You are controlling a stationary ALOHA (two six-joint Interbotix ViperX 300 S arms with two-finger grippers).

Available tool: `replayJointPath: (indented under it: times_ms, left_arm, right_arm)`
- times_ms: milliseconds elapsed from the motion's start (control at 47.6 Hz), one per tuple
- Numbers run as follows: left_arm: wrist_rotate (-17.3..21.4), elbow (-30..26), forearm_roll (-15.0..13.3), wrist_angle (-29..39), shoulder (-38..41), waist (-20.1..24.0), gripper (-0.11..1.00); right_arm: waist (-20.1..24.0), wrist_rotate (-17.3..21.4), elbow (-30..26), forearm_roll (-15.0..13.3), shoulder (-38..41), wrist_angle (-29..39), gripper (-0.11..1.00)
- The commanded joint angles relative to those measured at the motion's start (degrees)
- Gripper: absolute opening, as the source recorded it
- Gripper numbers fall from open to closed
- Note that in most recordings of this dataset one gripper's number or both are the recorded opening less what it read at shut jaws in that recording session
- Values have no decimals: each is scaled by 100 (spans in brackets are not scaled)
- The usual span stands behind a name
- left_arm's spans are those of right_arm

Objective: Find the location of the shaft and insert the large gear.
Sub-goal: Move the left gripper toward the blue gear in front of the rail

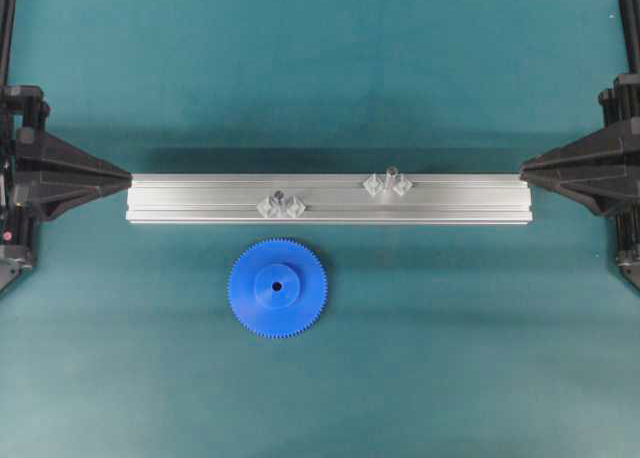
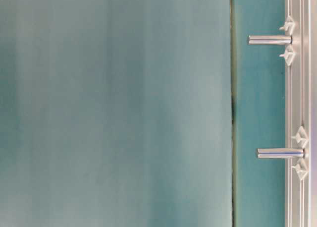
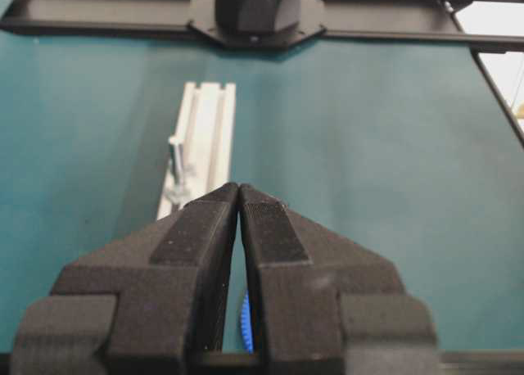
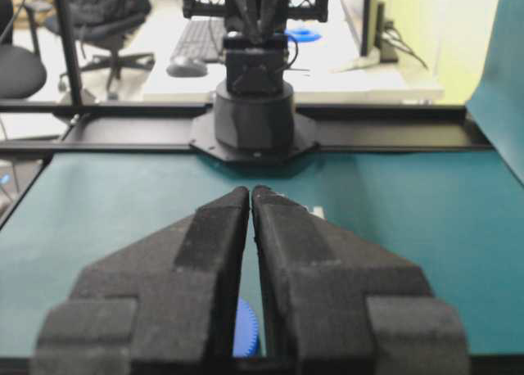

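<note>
The large gear (image 1: 277,288), bright blue with a raised hub, lies flat on the teal mat just in front of the aluminium rail (image 1: 200,193). Two alike grey pins on clear mounts rise from the rail, one left of centre (image 1: 281,200) and one right of centre (image 1: 389,178). I cannot tell which is the shaft. My left gripper (image 1: 128,178) is shut and empty, its tip at the rail's left end. My right gripper (image 1: 524,166) is shut and empty at the rail's right end. Between the left fingers (image 3: 205,236) a sliver of gear (image 3: 245,322) shows, and likewise between the right fingers (image 4: 213,236).
The table-level view shows both pins (image 2: 270,39) (image 2: 280,152) jutting from the rail (image 2: 297,108), with teal backdrop filling the rest. A black frame bar and the opposite arm's base (image 4: 254,117) bound the mat's far side. Teal mat surrounds the gear.
</note>
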Motion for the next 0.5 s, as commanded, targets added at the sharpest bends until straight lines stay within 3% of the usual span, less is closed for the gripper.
replayJointPath:
  times_ms: [0,63,126,315,483]
  left_arm:
    - [-149,-123,44,79,149,18,11]
    - [-299,-229,44,246,272,18,6]
    - [-448,-387,44,439,448,18,-1]
    - [-562,-826,62,738,1125,-70,-1]
    - [-598,-1230,53,1213,1811,-255,-1]
  right_arm:
    - [26,26,-167,18,62,-35,16]
    - [35,53,-246,149,70,141,19]
    - [35,114,-334,220,70,492,12]
    - [44,290,-703,211,158,1881,5]
    - [26,448,-923,211,387,2566,5]
